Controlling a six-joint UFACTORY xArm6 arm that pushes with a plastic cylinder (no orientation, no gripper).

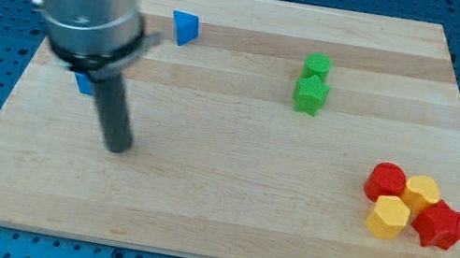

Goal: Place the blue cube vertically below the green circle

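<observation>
The blue cube point(83, 82) lies near the board's left edge, mostly hidden behind my rod; only a small blue corner shows. My tip point(118, 146) rests on the board just below and to the right of it. The green circle point(317, 66) sits right of centre near the view's top, with a green star point(310, 95) touching it just below. The space directly under the circle is taken by that star.
A blue triangle block point(185, 27) lies near the top left. A cluster at the lower right holds a red circle point(386, 181), a yellow block point(422, 192), a yellow hexagon point(387, 217) and a red star point(439, 225). The wooden board point(215, 212) sits on a blue perforated table.
</observation>
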